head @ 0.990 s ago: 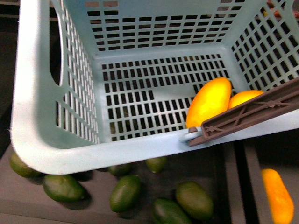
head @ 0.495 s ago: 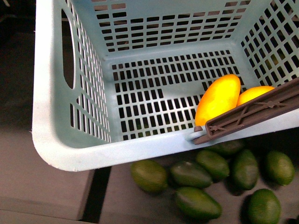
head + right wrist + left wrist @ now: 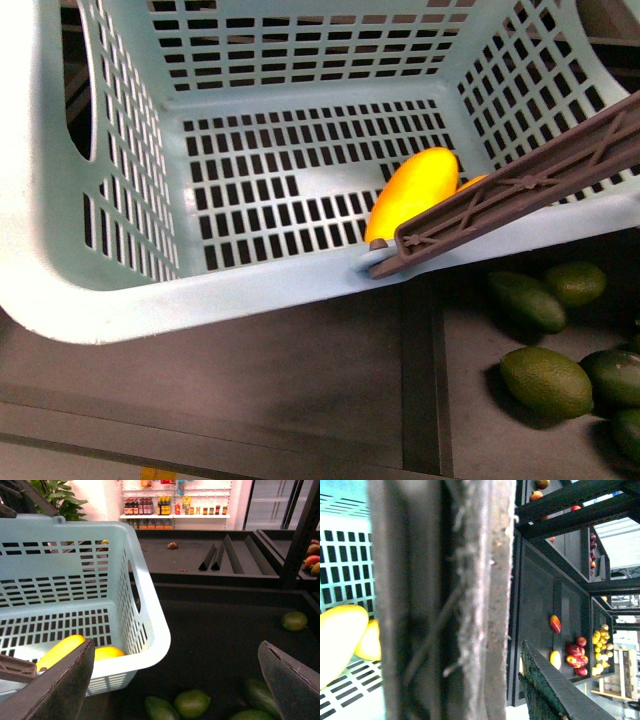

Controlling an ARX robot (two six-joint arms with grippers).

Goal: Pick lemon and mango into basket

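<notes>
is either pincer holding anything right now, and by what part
The right pincer is open and empty. The left wrist view is filled by the basket's brown handle, so the left pincer seems to hold the basket there, though only one of its fingers can be seen.

place: grocery shop | cues: produce bins (image 3: 215, 625); bottle shelves (image 3: 175, 507); fridge door (image 3: 272, 505)
</notes>
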